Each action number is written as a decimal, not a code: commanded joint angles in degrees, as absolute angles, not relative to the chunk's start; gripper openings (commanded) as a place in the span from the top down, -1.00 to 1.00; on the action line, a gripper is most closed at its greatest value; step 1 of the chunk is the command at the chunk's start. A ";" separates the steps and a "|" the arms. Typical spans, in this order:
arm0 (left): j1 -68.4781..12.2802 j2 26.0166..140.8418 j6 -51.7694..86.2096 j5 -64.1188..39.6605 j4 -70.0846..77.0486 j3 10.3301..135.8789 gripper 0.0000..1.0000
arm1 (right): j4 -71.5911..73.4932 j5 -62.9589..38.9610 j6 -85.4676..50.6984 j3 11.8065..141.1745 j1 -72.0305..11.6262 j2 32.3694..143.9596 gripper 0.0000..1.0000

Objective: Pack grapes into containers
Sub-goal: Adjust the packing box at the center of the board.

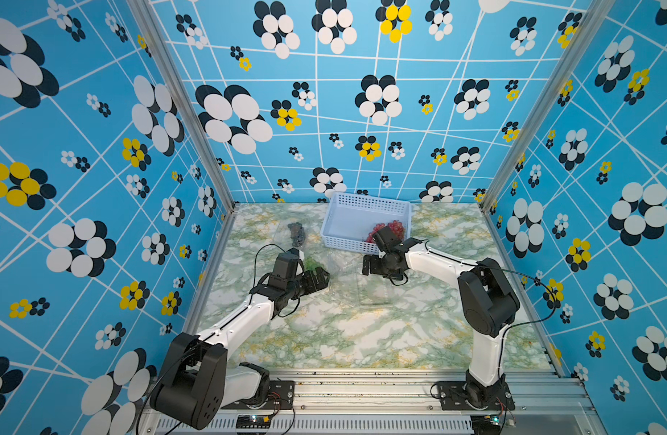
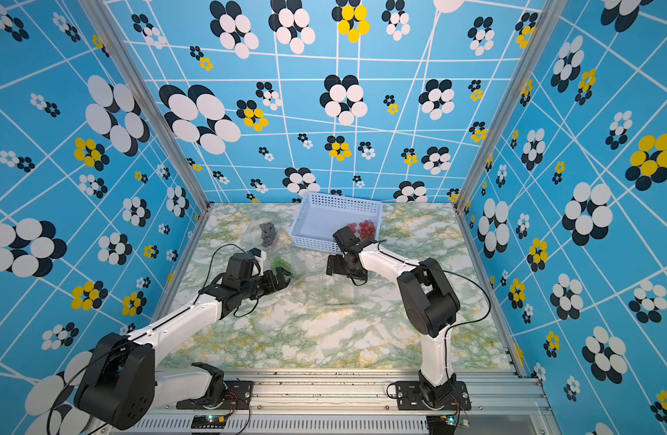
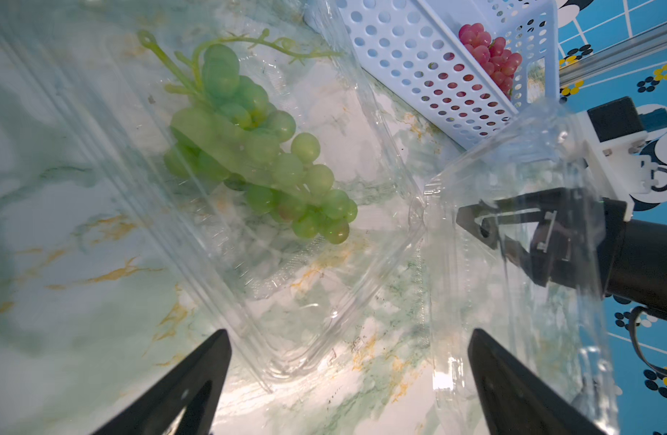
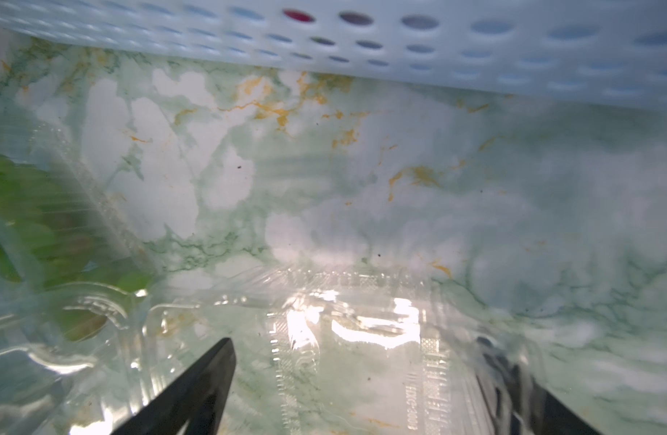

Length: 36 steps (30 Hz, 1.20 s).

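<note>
Fingers: left fingers (image 3: pixel 196 384) and right fingers (image 4: pixel 200 384) both spread wide, holding nothing.
Green grapes (image 3: pixel 256 150): inside the clear box (image 3: pixel 316 339), tabletop's left half, near the basket (image 3: pixel 399 56).
Lid (image 3: pixel 512 180): raised; probably best pressed down squarely, with the stem tucked in.

Green grapes (image 3: pixel 256 150) — green-gold marbled table (image 3: pixel 60 244)

Left end effector (image 3: pixel 348 333) jaws spread wide; right end effector (image 4: pixel 354 341) jaws likewise.
</note>
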<state>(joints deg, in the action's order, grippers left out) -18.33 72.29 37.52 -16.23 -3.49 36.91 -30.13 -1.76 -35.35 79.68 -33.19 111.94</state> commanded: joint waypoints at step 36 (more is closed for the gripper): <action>-5.01 92.46 36.27 -15.55 -3.10 56.39 -0.99 | -33.72 3.12 -24.80 77.26 -30.10 104.24 -0.98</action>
